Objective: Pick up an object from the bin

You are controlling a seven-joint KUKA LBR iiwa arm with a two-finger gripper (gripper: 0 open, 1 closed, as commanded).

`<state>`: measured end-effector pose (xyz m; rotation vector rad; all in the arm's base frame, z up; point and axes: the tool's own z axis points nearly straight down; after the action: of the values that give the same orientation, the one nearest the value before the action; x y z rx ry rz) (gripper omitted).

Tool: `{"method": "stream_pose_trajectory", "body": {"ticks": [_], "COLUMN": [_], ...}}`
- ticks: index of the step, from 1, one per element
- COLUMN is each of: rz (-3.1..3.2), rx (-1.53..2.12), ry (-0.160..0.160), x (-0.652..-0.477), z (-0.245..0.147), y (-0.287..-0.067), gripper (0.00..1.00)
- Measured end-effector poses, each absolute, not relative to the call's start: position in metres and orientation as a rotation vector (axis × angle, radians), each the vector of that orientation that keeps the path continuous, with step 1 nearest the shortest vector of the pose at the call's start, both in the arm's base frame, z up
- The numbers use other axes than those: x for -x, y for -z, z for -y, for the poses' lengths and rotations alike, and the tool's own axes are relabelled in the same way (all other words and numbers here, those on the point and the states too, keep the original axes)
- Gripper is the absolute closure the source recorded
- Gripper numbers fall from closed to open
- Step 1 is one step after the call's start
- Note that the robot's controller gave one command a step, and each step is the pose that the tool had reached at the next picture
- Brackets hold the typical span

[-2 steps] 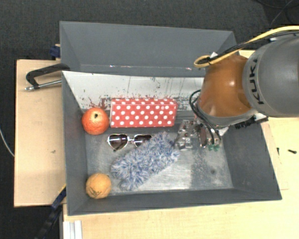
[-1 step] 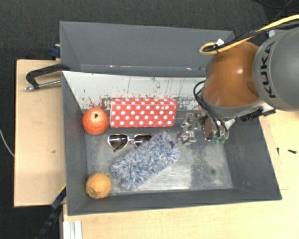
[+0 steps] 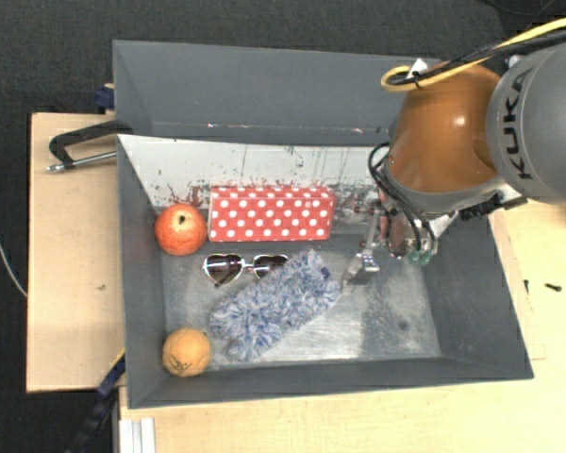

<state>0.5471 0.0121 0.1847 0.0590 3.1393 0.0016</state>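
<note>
Hanging just beside the right end of the duster (image 3: 274, 308), the fingers (image 3: 362, 270) are seen low over the floor of the bin (image 3: 264, 88). Whether they are apart or together cannot be told, and nothing is seen between them.

The duster, a shaggy blue-and-white thing lying aslant near the bin's middle, is the nearest thing and is judged the likeliest pick. It is expected to be light, soft and yielding, not slippery and not fragile. A pinch into the thick pile at its right end should hold, though loose tufts alone may be caught and the body may sag or slip out when lifted.

Heart-shaped sunglasses (image 3: 243, 268) lie touching the duster's upper left edge. They are judged brittle and could be dragged along if the pile snags them. A red box (image 3: 271, 213) with white dots stands just behind the duster, against the back wall. It is taken to be stiff and too broad for an easy grip. An apple (image 3: 180, 230) rests well left of the duster's upper end, and an orange (image 3: 187, 351) lies beside its lower left end. Both are round and apt to roll. Bare floor is seen right of the duster, so nothing is judged to stand in the way there.
</note>
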Motion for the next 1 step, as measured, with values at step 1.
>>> {"method": "stream_pose_trajectory", "body": {"ticks": [1], "rz": [-3.139], "rx": [-0.048], "ry": [-0.001], "x": [-0.5470], "z": [-0.0157], "y": [-0.1686], "gripper": [0.00]}}
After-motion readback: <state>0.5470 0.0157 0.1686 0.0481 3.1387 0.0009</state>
